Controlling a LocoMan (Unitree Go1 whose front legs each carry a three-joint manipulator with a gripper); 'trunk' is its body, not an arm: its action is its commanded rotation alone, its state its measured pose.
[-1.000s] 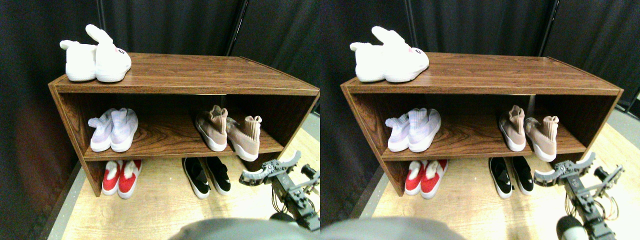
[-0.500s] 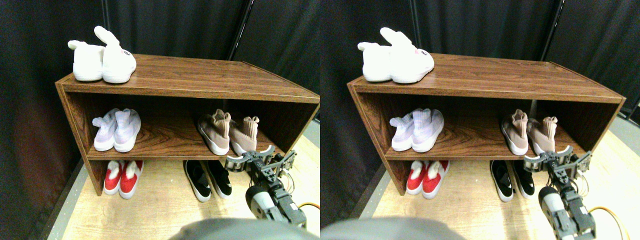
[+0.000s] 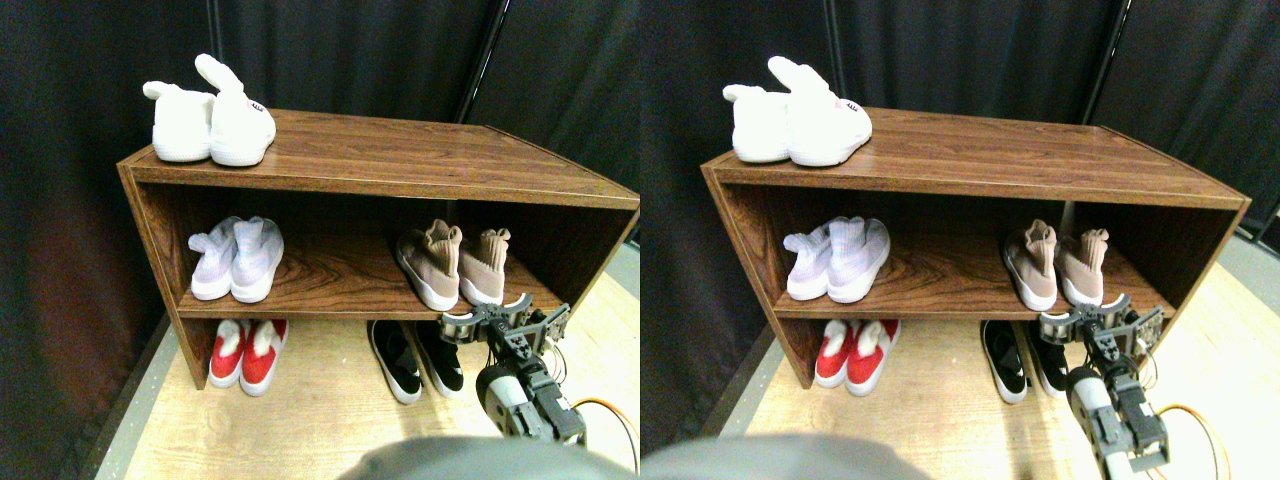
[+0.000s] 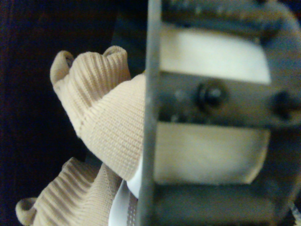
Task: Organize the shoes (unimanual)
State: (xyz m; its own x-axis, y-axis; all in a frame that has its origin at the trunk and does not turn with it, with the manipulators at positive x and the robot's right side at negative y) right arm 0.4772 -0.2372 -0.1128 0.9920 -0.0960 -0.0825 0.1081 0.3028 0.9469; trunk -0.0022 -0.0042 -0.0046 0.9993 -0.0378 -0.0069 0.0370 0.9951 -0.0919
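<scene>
Black slip-ons [image 3: 413, 355]: on the floor under the shelf unit, side by side, right of the red slippers [image 3: 245, 352].
Tan sneakers [image 3: 453, 265]: on the middle shelf [image 3: 340, 275], right part, side by side, heels outward; their knit collars [image 4: 101, 117] show in the left part of the wrist view.
Right gripper [image 3: 503, 318]: at the shelf's front edge, just before the right tan sneaker; jaws apart, holding nothing.

Grey metal arm [image 3: 525, 395], dark open-frame hand [image 3: 497, 322], orange cable [image 3: 610, 415].
</scene>
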